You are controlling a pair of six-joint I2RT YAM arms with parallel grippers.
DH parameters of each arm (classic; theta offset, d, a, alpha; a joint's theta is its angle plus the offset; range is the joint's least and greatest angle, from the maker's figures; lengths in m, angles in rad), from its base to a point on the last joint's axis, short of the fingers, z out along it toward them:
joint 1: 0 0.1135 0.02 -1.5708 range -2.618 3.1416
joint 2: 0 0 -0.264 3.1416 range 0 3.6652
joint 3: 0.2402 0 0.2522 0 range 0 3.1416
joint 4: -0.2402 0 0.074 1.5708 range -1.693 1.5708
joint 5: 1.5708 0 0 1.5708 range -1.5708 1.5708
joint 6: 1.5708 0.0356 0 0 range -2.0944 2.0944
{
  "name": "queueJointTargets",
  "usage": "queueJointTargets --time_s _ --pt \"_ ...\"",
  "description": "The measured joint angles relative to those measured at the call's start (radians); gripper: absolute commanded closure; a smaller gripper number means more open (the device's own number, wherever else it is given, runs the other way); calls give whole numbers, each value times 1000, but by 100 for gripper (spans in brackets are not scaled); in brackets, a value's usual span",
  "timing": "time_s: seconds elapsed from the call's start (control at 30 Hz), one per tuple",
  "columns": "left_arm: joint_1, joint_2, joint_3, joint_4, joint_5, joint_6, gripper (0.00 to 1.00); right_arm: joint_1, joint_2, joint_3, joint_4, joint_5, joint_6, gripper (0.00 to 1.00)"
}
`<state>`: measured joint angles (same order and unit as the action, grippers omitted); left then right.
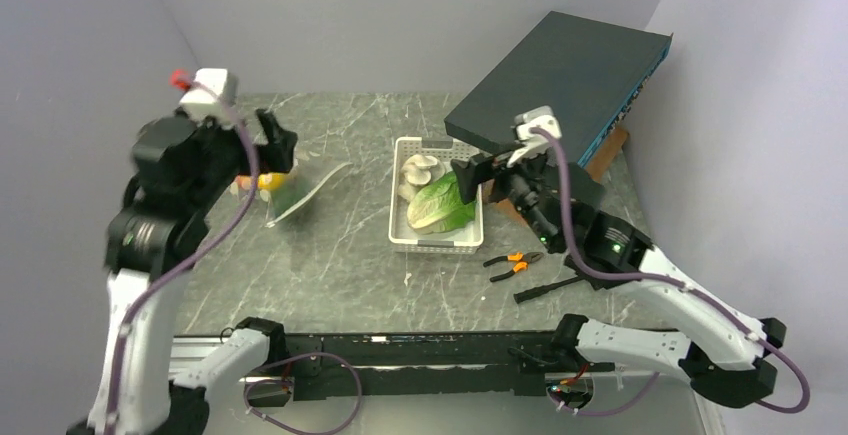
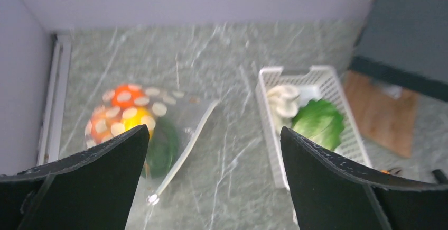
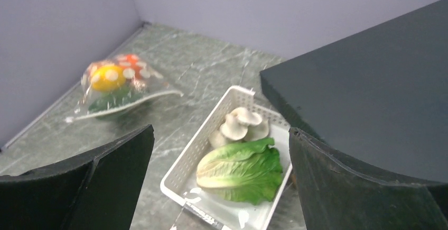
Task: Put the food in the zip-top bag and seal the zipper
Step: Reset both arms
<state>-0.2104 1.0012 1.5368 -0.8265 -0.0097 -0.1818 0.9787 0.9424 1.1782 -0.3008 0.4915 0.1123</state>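
Note:
The clear zip-top bag (image 1: 297,193) lies at the left of the table with its mouth toward the middle. It holds an orange (image 2: 122,97), a yellow lemon (image 2: 136,120) and a dark green vegetable (image 2: 162,146). Its zipper (image 2: 186,146) is a pale strip along the mouth edge. The leafy lettuce (image 1: 440,205) and the white mushroom (image 1: 415,169) lie in the white basket (image 1: 437,246). My left gripper (image 1: 275,147) is open and empty, raised above the bag. My right gripper (image 1: 470,179) is open and empty, raised over the basket's right side.
A large dark box (image 1: 560,80) leans at the back right, close to my right arm. Orange-handled pliers (image 1: 512,263) and a black tool (image 1: 545,288) lie to the right of the basket. A wooden board (image 2: 380,115) lies under the box. Walls enclose the left, the back and the right.

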Motion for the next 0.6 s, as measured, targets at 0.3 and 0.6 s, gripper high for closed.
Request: queueJointTargets --time_s 0.3,0.6 --pt "0 -388 -41 156 61 -23 0 0 -169 58 -7 112 -67 0" --pt "0 -489 -117 261 65 -73 0 0 -236 98 3 221 -98 0"
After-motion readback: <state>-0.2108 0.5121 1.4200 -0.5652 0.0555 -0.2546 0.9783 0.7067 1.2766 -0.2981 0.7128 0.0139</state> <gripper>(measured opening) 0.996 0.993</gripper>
